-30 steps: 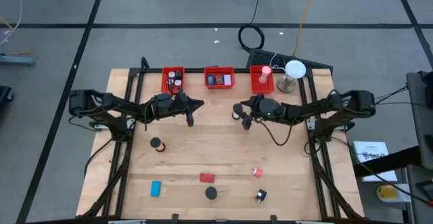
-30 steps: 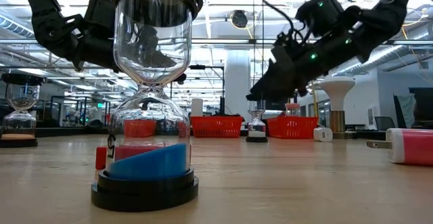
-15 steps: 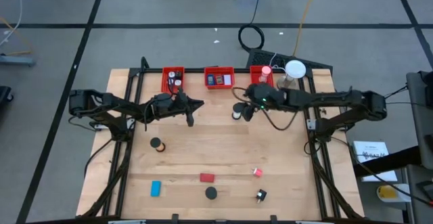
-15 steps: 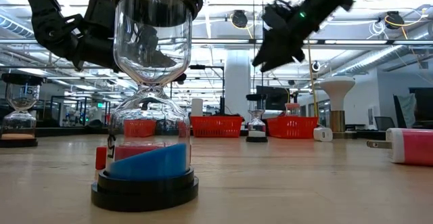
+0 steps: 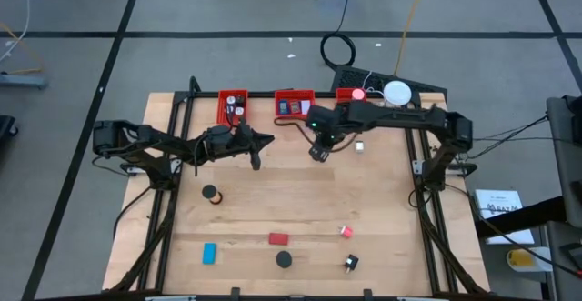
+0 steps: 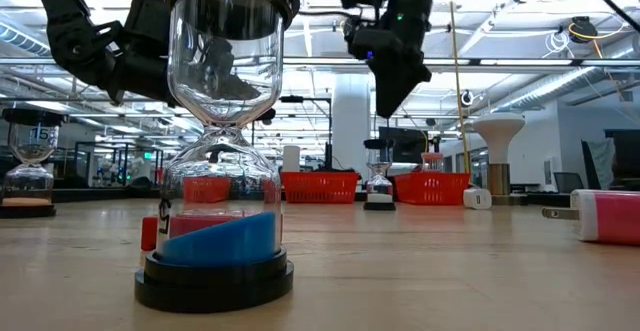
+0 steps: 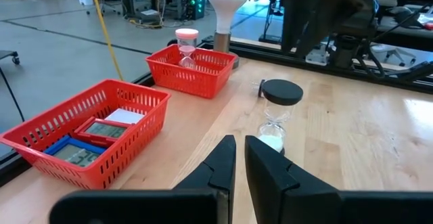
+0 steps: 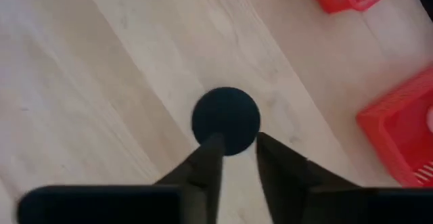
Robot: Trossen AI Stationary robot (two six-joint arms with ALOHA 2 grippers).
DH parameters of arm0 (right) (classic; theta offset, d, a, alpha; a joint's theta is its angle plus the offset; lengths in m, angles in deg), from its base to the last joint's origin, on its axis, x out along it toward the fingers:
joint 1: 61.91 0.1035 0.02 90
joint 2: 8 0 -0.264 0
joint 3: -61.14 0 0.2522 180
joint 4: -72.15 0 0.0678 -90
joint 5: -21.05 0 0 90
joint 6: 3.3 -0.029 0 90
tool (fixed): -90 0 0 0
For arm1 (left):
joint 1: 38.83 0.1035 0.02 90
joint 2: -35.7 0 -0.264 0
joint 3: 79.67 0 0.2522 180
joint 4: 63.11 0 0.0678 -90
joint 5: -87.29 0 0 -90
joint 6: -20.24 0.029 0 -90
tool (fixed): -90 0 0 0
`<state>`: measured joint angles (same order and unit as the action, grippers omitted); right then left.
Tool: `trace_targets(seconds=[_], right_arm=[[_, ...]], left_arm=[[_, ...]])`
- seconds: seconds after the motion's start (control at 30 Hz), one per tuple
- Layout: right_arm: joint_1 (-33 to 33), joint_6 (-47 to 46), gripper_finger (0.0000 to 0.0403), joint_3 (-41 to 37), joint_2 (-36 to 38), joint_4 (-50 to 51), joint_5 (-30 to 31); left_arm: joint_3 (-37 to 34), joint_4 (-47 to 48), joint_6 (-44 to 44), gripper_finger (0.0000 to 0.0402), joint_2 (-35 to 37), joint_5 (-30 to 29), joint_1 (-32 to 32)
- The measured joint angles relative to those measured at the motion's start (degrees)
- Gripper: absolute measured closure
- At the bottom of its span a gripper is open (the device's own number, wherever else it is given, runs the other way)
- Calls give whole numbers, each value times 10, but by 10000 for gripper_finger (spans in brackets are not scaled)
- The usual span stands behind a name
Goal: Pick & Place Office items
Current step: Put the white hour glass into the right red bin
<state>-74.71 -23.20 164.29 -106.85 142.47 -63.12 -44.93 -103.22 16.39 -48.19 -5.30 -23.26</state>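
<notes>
A small hourglass (image 7: 279, 116) with a black top and white sand stands upright on its base on the wood table, near the far bins. My right gripper (image 8: 238, 149) hangs well above it, pointing down. It touches nothing, and a narrow gap shows between its fingers. In the right wrist view the hourglass's black top (image 8: 225, 121) shows far below them. My left gripper (image 5: 265, 141) waits shut and level, left of the hourglass, holding nothing. More office items lie toward the near edge: a blue block (image 5: 209, 252), a red block (image 5: 277, 239), a black disc (image 5: 285, 259) and a pink bit (image 5: 346, 232).
Three red bins (image 5: 295, 105) line the far edge, with a white round lamp (image 5: 396, 94) at their right. A small white object (image 5: 359, 145) lies right of my right gripper. Another black-topped item (image 5: 210, 193) stands at the left. In the low view a large blue-sand hourglass (image 6: 215, 171) fills the foreground.
My right gripper has risen away from the small hourglass and tipped from a shallow slant to pointing steeply down. Its arm has swung toward the far edge. The hourglass has stayed standing in place.
</notes>
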Motion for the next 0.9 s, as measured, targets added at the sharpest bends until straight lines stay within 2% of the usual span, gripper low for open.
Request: trace_targets(seconds=[0.23, 0.43, 0.67, 0.9], right_arm=[[1, 17, 199, 22, -39, 16, -1], [1, 24, 122, 22, -39, 2, 1], [1, 27, 79, 22, -57, -2, 5], [2, 49, 77, 22, -76, -17, 3]], left_arm=[[0, 0, 0, 364, 0, 0, 0], [0, 0, 0, 364, 0, 0, 0], [0, 0, 0, 364, 0, 0, 0], [0, 0, 0, 364, 0, 0, 0]])
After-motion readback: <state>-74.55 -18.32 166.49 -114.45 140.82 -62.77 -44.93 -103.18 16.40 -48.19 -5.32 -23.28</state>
